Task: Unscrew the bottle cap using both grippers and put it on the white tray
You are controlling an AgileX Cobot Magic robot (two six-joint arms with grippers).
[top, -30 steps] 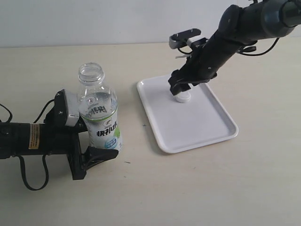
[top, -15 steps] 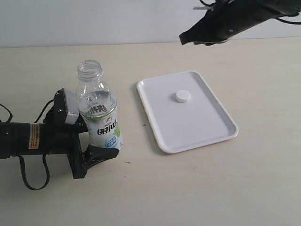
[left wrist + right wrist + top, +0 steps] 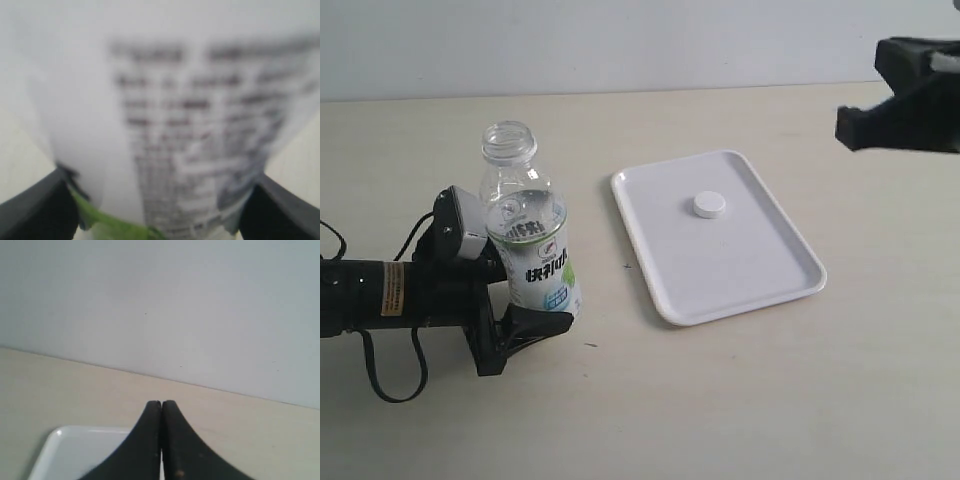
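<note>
The bottle (image 3: 530,240) stands upright on the table at the left, its neck open. My left gripper (image 3: 525,292) is shut on its labelled lower half; in the left wrist view the blurred label of the bottle (image 3: 165,125) fills the space between the black fingers (image 3: 35,210). The bottle cap (image 3: 710,205) lies alone on the white tray (image 3: 760,285), toward its far half. My right gripper (image 3: 855,125) hovers high at the far right, well away from the cap. In the right wrist view the right gripper (image 3: 161,405) is shut and empty above a tray corner (image 3: 75,450).
The left arm (image 3: 380,295), with its yellow sticker and looping cable, lies low along the table at the left edge. A pale wall rises behind the table's far edge. Bare tabletop lies between bottle and tray and in front of both.
My right gripper let go of the cap on the tray, rose, swung away to the far right and shut. The cap stays on the tray. The left gripper and bottle barely moved.
</note>
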